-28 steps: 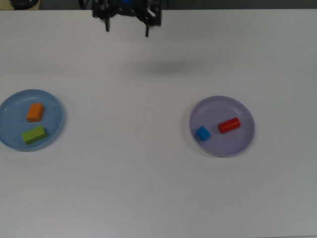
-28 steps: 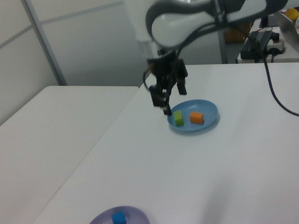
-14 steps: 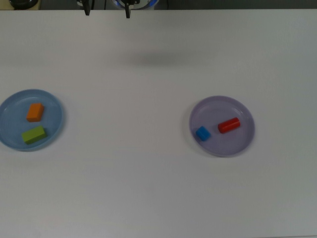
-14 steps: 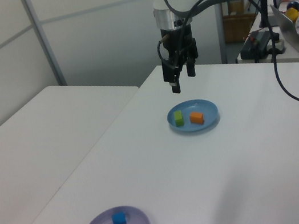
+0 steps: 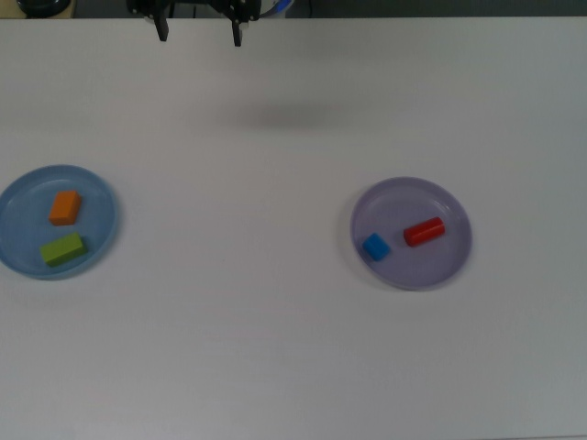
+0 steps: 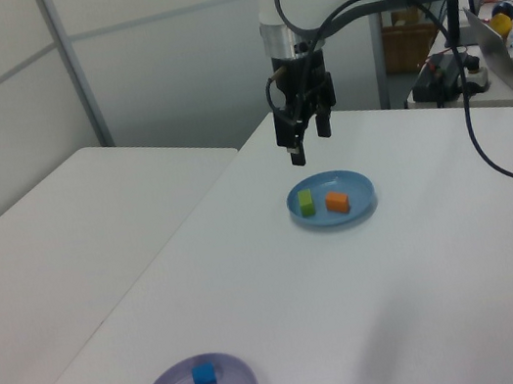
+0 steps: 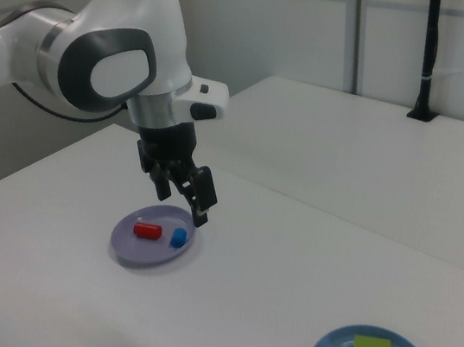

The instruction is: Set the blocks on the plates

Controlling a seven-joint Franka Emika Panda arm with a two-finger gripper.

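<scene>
Light blue plastic sits at the far left of the top view: the blue plate (image 5: 101, 188) already carries two blocks, the orange block (image 5: 65, 207) toward the back and the lime-green block (image 5: 62, 248) just in front of it, close together but not touching. Both lie flat inside the rim.

Moving rightward across the white surface (image 5: 275, 348), there is nothing loose that I can see between the two plates. Up at the top edge of the top view the gripper (image 5: 199, 32) hangs with its jaws spread wide and nothing between them; in the left view the gripper (image 6: 305, 139) is plainly high above the surface, behind and to one side of the blue plate, and well clear of everything.

Further right in the top view is the lavender plate (image 5: 440, 266). On it rest the small blue cube (image 5: 375, 246) near the left rim and the red cylinder (image 5: 424, 231) lying on its side just to the right of the cube, a small gap between them.

So all four blocks are on plates, two on each. To my eye the task looks finished: no block is left on the bare surface, and the empty gripper, raised off to the back, has nothing further to fetch.
</scene>
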